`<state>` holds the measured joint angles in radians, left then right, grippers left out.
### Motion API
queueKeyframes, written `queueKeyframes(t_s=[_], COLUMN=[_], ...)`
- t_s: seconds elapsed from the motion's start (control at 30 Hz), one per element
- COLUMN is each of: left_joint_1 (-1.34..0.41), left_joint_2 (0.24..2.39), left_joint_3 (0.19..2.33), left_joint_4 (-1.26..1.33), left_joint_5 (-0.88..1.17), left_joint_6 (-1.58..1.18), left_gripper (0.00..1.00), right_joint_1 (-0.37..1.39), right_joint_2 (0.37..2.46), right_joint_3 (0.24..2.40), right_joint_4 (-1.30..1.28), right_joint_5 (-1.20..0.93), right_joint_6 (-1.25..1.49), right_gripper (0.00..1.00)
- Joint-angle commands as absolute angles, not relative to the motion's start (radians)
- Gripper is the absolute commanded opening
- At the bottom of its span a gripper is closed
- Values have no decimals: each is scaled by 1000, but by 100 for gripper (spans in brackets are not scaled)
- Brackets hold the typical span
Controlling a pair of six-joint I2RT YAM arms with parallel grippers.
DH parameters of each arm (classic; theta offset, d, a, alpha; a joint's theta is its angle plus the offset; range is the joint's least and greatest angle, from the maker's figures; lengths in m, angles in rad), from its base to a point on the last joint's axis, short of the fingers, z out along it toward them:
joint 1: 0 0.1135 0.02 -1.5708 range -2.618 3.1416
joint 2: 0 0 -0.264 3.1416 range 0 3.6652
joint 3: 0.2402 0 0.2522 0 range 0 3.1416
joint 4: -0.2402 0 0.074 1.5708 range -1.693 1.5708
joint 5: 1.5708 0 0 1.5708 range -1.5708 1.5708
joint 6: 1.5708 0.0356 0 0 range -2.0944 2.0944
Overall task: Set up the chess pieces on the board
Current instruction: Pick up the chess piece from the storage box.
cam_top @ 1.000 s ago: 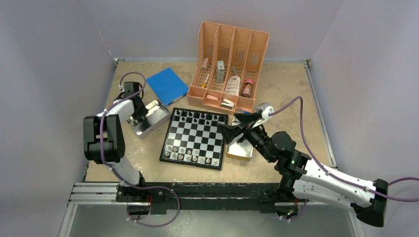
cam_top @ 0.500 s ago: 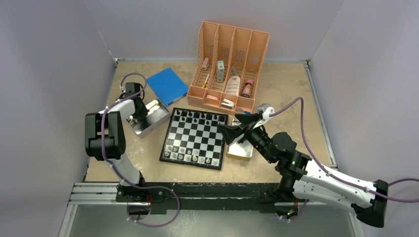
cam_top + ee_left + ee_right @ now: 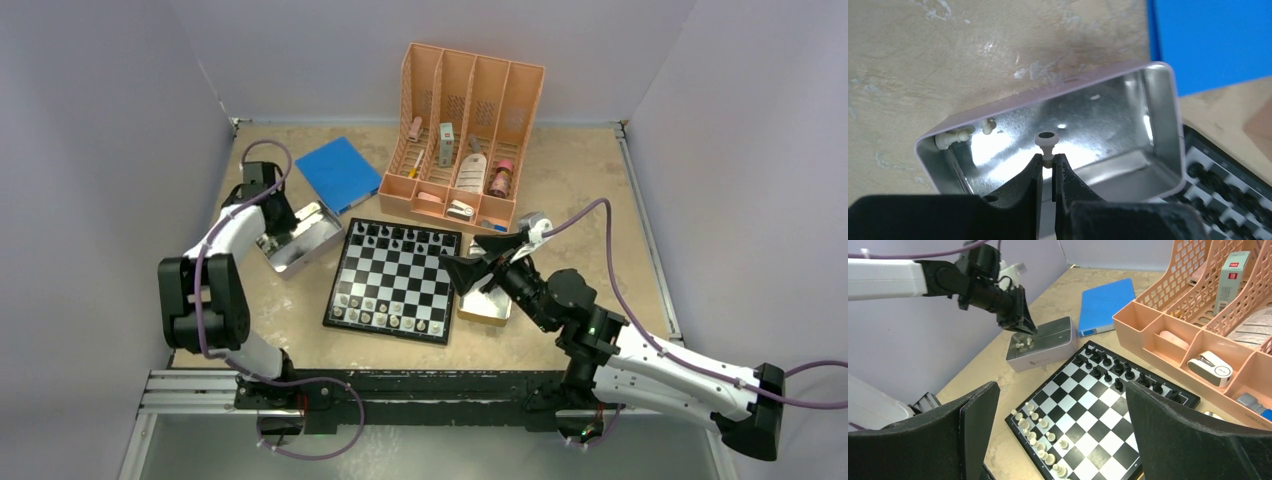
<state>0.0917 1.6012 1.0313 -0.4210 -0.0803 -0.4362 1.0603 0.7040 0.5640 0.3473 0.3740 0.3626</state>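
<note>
The left gripper (image 3: 1047,169) has its two fingers pressed nearly together on the thin stem of a small pale piece (image 3: 1046,139), wide foot up, inside the open metal tray (image 3: 1160,125); whether it rests on the tray floor or hangs just above it is hard to tell. A few loose pale pieces (image 3: 960,136) lie in the tray's far left corner. The tray sits just left of the board (image 3: 398,278), near the blue book (image 3: 338,172). On the board, the black pieces (image 3: 400,236) line the far rows and the white pieces (image 3: 385,314) the near rows. The right gripper (image 3: 478,254) hovers at the board's right edge, jaws spread wide and holding nothing, in front of the peach organizer (image 3: 465,130).
</note>
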Motion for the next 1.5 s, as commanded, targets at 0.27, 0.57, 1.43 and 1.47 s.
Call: queueKeyframes(t_s=[0.27,0.57,1.43,1.47], left_joint_1=[91,-83,-471,-475], left_joint_2=[1322,1238,1187,1186], left_joint_3=[1023,1015,1018,1016], left_joint_4=[-531,-597,-673,-664], left_joint_5=[306,431,880,880], left_joint_6=[-293,-275,-295,-302], left_gripper=[0,0,0,0], right_joint_1=[1063,1063,1065,1066], right_joint_2=[762,862,1128,1136], right_joint_3=[573,522,624,630], right_joint_4=[402,545,498,485], right_joint_5=[333,49,-218,-221], right_joint_6=[311,45,-907,-921], right_gripper=[96,76,55,54])
